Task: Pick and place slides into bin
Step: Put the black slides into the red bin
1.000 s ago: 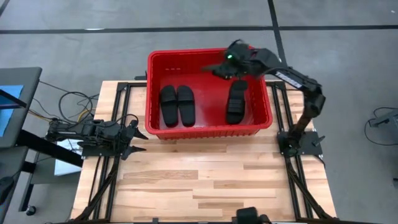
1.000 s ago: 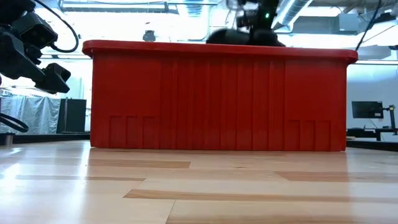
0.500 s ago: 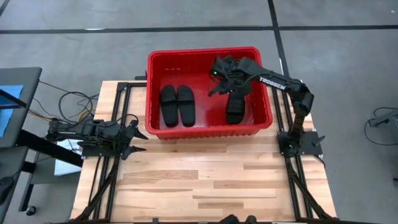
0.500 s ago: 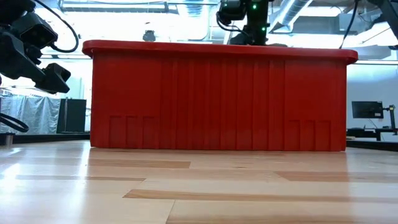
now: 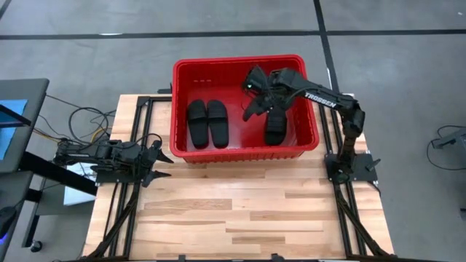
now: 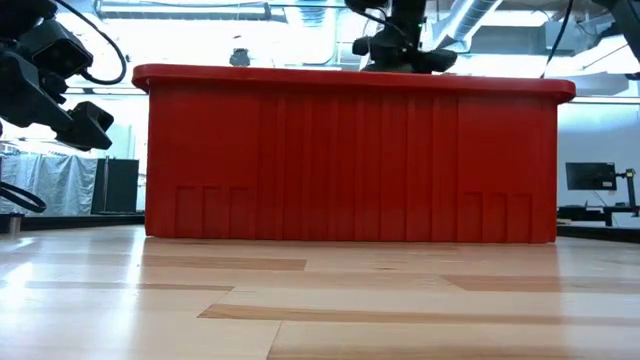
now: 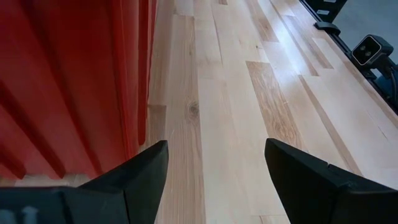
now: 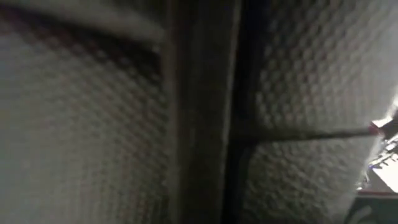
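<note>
Since the earlier frame, the right arm has swung down from above the bin's far rim into the bin, and the sandal it carries now hangs lower, over the right half.

Tabletop point(image 5: 240, 211): light wood planks, carrying the bin at its far edge.

Bin point(image 5: 182, 116): red, ribbed walls, upright; from the low view it fills the middle of the scene point(image 6: 350, 160).

Right arm: reaches from its base at the tabletop's right edge over the bin's right wall. Right hand point(image 5: 256, 93) is inside the bin's outline, clamped on one slide point(image 5: 253, 106), which hangs tilted just beside the slide lying below. The right wrist view shows mostly dimpled dark rubber pressed close to the lens.

Slides at rest: a pair point(image 5: 207, 122) lies side by side on the bin floor in the left half, touching each other. A third slide point(image 5: 276, 125) lies on the floor in the right half, partly under the arm.

Left arm: parked at the tabletop's left edge, near the bin's left corner. Left hand point(image 5: 162, 163) has its fingers point(image 7: 140, 180) spread apart, holding nothing, above bare wood beside the bin wall.
</note>
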Robot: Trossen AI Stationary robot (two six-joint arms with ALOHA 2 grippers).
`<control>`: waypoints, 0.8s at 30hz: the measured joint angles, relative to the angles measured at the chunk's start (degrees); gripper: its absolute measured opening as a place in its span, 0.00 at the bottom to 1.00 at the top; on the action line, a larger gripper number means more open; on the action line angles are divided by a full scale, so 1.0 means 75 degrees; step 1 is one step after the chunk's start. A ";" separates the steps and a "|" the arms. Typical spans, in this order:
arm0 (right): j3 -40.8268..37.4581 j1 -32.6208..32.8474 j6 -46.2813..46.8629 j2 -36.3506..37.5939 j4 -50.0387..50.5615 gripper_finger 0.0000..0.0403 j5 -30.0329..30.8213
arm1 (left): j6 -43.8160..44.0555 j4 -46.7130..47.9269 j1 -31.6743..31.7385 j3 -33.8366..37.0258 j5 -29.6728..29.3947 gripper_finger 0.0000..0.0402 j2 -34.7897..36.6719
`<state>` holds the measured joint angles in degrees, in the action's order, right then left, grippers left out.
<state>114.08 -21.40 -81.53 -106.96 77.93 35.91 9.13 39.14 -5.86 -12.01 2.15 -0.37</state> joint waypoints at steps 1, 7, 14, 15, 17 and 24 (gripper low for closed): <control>0.0008 0.0002 -0.0005 -0.0098 0.0069 0.12 0.0015 | 0.0000 0.0000 0.0000 0.0000 0.0000 0.64 0.0000; -0.0020 -0.0078 0.0021 -0.0814 0.0423 0.12 -0.0018 | -0.0003 0.0002 -0.0002 0.0000 -0.0003 0.64 0.0002; -0.0031 -0.0199 0.0005 -0.1201 0.0430 0.12 -0.0271 | 0.0003 0.0008 0.0001 0.0003 -0.0006 0.64 0.0002; 0.0000 -0.0217 0.0005 -0.1239 0.0389 0.12 -0.0233 | 0.0003 0.0008 -0.0002 0.0003 -0.0012 0.64 0.0002; -0.0020 -0.0291 0.0008 -0.1300 0.0497 0.12 -0.0238 | 0.0003 0.0010 -0.0002 0.0003 -0.0009 0.64 -0.0001; -0.0045 -0.0454 -0.0008 -0.1570 0.0637 0.12 -0.0766 | 0.0006 0.0033 -0.0001 0.0003 -0.0005 0.64 -0.0001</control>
<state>113.74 -24.81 -81.59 -118.73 82.71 30.16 9.17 39.39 -5.87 -11.99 2.11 -0.38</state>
